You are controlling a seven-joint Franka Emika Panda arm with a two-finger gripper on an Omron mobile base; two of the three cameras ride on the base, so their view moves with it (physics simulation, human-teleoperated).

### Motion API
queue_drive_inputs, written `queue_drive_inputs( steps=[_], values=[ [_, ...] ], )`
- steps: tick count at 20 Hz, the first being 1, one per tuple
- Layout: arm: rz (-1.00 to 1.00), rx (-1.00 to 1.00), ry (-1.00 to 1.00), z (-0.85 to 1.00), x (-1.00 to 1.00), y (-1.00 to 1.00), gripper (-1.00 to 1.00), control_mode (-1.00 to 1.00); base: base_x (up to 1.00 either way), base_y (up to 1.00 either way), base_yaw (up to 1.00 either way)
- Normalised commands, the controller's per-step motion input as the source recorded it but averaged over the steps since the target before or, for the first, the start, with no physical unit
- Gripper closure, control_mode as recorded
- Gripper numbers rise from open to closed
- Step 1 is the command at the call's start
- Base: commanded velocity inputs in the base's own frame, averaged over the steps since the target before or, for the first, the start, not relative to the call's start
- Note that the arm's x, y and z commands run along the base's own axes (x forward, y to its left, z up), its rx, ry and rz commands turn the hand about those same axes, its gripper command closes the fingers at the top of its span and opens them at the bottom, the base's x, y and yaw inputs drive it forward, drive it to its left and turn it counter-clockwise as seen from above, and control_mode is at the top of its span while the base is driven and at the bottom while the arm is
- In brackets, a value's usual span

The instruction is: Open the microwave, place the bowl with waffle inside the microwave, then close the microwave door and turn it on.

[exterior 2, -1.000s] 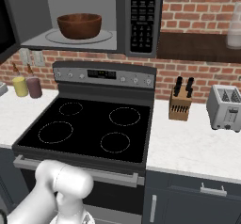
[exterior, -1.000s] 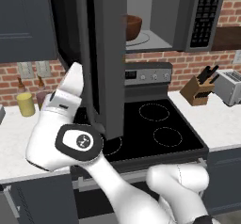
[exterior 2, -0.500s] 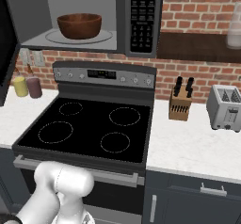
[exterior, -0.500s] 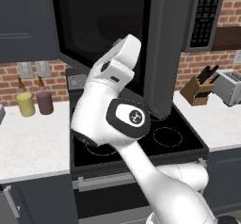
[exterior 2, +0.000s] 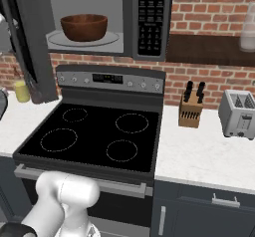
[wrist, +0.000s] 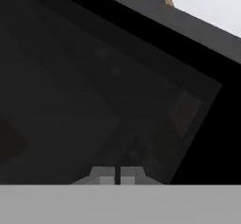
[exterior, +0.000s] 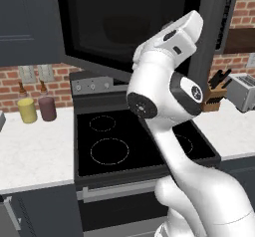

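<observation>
Gripper [wrist: 117,173] fingers pressed together, holding nothing, right up against the microwave door [wrist: 94,86] glass just ahead. Bowl [exterior 2: 83,27] sits beyond it inside the microwave [exterior 2: 94,12]. I judge the door rigid and hinged; push its flat face, away from the hinge.

I see a dark brown bowl [exterior 2: 84,27] in the grey-walled microwave [exterior 2: 87,17], its door [exterior: 129,27] black glass framed dark grey, over a black stove [exterior 2: 94,136] and red brick wall [exterior 2: 209,7].
</observation>
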Motion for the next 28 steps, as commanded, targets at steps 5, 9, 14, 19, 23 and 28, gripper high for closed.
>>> queue_drive_inputs(
  steps=[5,9,14,19,23,28],
  values=[
    [0.15,0.2,0.32,0.09,0.57,-0.76,1.0,-1.0,0.0,0.0,0.0],
    [0.25,0.21,0.41,0.01,0.91,-0.42,1.0,-1.0,0.0,0.0,0.0],
    [0.3,0.19,0.35,-0.07,1.0,-0.07,1.0,-1.0,0.0,0.0,0.0],
    [0.28,0.14,0.19,-0.04,1.0,0.0,1.0,-1.0,0.0,0.0,0.0],
    [0.3,0.1,0.03,-0.24,0.98,0.0,1.0,-1.0,0.0,0.0,0.0],
    [0.26,0.05,-0.01,-0.53,0.87,0.0,1.0,-1.0,0.0,0.0,0.0]
  ],
)
